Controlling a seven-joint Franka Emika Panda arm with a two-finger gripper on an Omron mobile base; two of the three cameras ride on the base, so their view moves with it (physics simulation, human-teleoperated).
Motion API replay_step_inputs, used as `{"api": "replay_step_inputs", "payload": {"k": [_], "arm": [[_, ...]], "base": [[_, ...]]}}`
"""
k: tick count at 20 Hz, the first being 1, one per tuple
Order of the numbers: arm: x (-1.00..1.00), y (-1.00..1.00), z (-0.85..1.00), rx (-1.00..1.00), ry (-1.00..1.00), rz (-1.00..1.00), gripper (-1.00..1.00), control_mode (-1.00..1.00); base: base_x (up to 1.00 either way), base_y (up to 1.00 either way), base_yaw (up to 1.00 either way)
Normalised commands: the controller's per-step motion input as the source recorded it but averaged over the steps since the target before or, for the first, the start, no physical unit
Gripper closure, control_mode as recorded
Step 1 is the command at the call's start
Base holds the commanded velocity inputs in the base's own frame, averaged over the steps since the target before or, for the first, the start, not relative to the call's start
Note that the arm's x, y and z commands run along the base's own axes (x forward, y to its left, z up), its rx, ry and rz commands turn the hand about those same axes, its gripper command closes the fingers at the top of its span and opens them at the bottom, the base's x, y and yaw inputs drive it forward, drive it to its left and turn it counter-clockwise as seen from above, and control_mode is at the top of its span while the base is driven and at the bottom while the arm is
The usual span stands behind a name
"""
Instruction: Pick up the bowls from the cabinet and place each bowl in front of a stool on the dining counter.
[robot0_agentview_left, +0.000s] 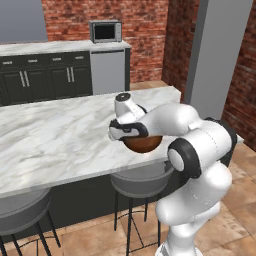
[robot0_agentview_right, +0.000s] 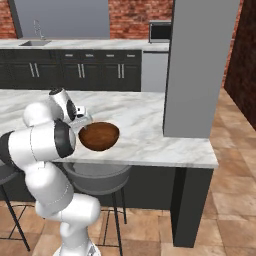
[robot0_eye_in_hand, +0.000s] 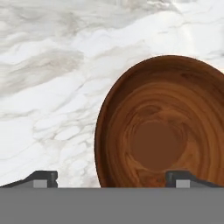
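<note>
The brown wooden bowl (robot0_agentview_right: 99, 135) sits upright on the marble bench (robot0_agentview_left: 55, 135), close to its near edge and right above a grey-seated stool (robot0_agentview_right: 97, 178) tucked under the overhang. In the left base view the bowl (robot0_agentview_left: 142, 143) is mostly hidden behind the arm's white wrist, with just its lower curve showing at the bench edge.

The pincer (robot0_eye_in_hand: 112, 178) is spread wide and holds nothing. In the hand view its two dark fingertips stand far apart at the bottom, one over bare marble and the other over the inside of the bowl (robot0_eye_in_hand: 162, 127), so the bowl's near rim lies between them. Whether either tip touches the rim cannot be told from here. In the right base view the pincer (robot0_agentview_right: 83, 120) hangs at the bowl's left rim, at the end of the bent arm.

A second stool (robot0_agentview_left: 22, 212) stands further left along the same side of the bench. Beyond the bench runs a row of black base cabinets (robot0_agentview_left: 45, 77) with short silver handles under a narrower worktop, with a microwave (robot0_agentview_left: 105, 31) on it against the brick wall. A sink tap (robot0_agentview_right: 36, 27) shows at the far left of that worktop in the right base view. A broad grey pillar (robot0_agentview_right: 199, 65) rises from the right end of the bench.
</note>
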Motion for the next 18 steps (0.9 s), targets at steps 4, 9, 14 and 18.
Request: {"api": "replay_step_inputs", "payload": {"k": [4,9,14,18], "arm": [[-0.26,-0.34,1.00,0.28,0.00,-0.22,-1.00,-1.00],[-0.47,-0.48,1.00,0.26,-0.02,-0.08,-1.00,-1.00],[-0.92,-0.56,0.70,0.11,0.00,-0.01,-1.00,-1.00],[-1.00,-0.49,0.63,-0.02,0.00,0.00,-1.00,-1.00]], "base": [[0.00,0.00,0.00],[0.00,0.00,0.00],[0.00,0.00,0.00],[0.00,0.00,0.00]]}}
